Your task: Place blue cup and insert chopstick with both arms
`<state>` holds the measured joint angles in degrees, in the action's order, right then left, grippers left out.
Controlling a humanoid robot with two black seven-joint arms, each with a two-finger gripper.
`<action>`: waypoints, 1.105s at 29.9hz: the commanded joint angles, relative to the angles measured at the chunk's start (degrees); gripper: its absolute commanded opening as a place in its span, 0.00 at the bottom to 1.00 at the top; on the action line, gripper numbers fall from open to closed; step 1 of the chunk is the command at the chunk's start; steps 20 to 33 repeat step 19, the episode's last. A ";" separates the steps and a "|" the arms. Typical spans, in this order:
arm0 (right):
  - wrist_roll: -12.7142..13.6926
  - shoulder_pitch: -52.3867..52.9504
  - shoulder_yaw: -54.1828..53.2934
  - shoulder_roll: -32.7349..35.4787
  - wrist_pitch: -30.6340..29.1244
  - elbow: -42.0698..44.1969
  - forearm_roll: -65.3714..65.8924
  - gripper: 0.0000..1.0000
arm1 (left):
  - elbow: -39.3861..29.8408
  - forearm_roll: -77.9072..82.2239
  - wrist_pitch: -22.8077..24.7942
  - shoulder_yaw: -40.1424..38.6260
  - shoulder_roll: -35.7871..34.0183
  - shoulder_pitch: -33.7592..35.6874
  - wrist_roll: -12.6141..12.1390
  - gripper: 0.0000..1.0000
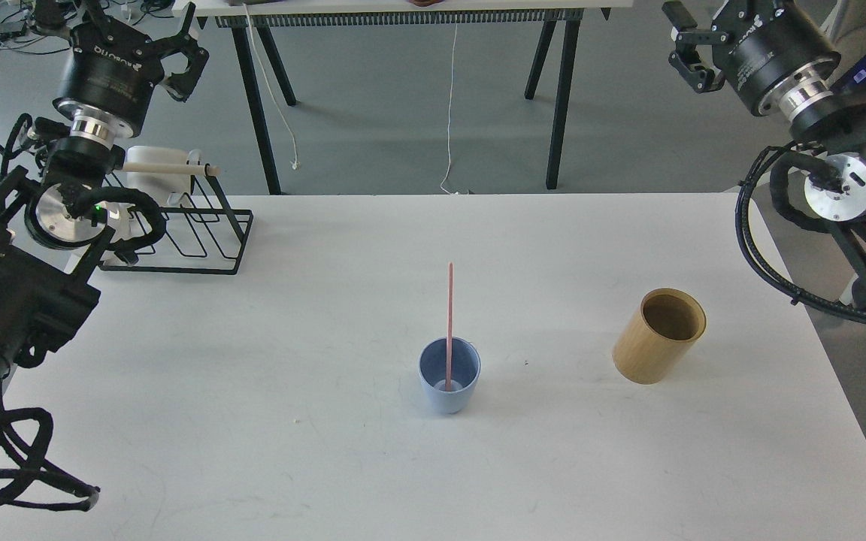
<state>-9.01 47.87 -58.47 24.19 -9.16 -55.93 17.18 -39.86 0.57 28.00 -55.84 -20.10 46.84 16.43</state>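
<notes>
The blue cup (449, 385) stands upright on the white table (252, 376), a little right of centre. The single pink chopstick (449, 315) stands in it, leaning on the cup's far rim, its upper half sticking out. Nothing holds either of them. My left gripper (132, 30) is raised at the far left, above the wire rack, open and empty. My right gripper (726, 22) is raised at the top right, beyond the table's far right corner, open and empty. Both are far from the cup.
A tan wooden cylindrical holder (658, 336) stands open-topped to the right of the cup. A black wire rack (185, 233) with a pale rod and a white object stands at the back left. Another table's legs and a chair stand beyond.
</notes>
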 commanded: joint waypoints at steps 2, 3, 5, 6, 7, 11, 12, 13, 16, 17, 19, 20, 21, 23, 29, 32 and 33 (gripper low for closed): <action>0.39 0.20 -6.56 -4.94 -5.42 9.59 -5.48 0.99 | 0.04 -0.13 0.00 -0.06 1.03 -0.26 0.09 1.00; 0.57 0.29 -7.26 -5.29 -6.73 10.92 -6.97 0.99 | 0.05 -0.22 0.00 -0.06 1.03 -0.34 0.09 1.00; 0.83 0.29 -7.36 -6.17 -9.37 13.81 -11.10 0.99 | 0.13 -0.22 0.00 -0.06 1.03 -0.43 0.09 1.00; 0.83 0.29 -7.10 -6.52 -10.86 15.31 -13.21 0.99 | 0.57 -0.22 0.00 -0.06 1.03 -0.52 0.09 1.00; 0.83 0.29 -6.92 -6.87 -12.01 16.80 -14.80 0.99 | 1.01 -0.30 0.00 -0.06 1.11 -0.52 0.18 1.00; 0.75 0.38 -7.71 -9.59 -14.57 20.77 -17.62 0.99 | 2.85 -1.71 0.00 -0.06 1.55 -0.61 0.62 1.00; 0.75 0.38 -7.80 -9.77 -14.48 21.03 -17.71 0.99 | 2.86 -1.80 0.00 -0.06 1.82 -0.61 0.62 1.00; 0.75 0.38 -7.80 -9.86 -14.39 21.30 -18.15 0.99 | 2.94 -1.80 0.00 -0.06 2.25 -0.52 0.53 1.00; 0.75 0.47 -7.71 -9.86 -14.83 21.04 -18.41 0.99 | 2.95 -2.06 0.00 -0.15 2.61 -0.17 0.53 1.00; 0.75 0.47 -7.71 -9.86 -15.01 20.78 -18.42 0.99 | 2.86 -2.15 0.00 -0.15 2.61 0.01 0.53 1.00; 0.75 0.64 -7.54 -9.78 -15.10 20.60 -18.42 0.99 | 2.77 -2.50 0.00 -0.15 2.70 0.18 0.53 1.00; 0.75 0.64 -7.54 -9.78 -15.10 20.60 -18.42 0.99 | 2.77 -2.50 0.00 -0.15 2.70 0.18 0.53 1.00; 0.75 0.64 -7.54 -9.78 -15.10 20.60 -18.42 0.99 | 2.77 -2.50 0.00 -0.15 2.70 0.18 0.53 1.00; 0.75 0.64 -7.54 -9.78 -15.10 20.60 -18.42 0.99 | 2.77 -2.50 0.00 -0.15 2.70 0.18 0.53 1.00; 0.75 0.64 -7.54 -9.78 -15.10 20.60 -18.42 0.99 | 2.77 -2.50 0.00 -0.15 2.70 0.18 0.53 1.00; 0.75 0.64 -7.54 -9.78 -15.10 20.60 -18.42 0.99 | 2.77 -2.50 0.00 -0.15 2.70 0.18 0.53 1.00; 0.75 0.64 -7.54 -9.78 -15.10 20.60 -18.42 0.99 | 2.77 -2.50 0.00 -0.15 2.70 0.18 0.53 1.00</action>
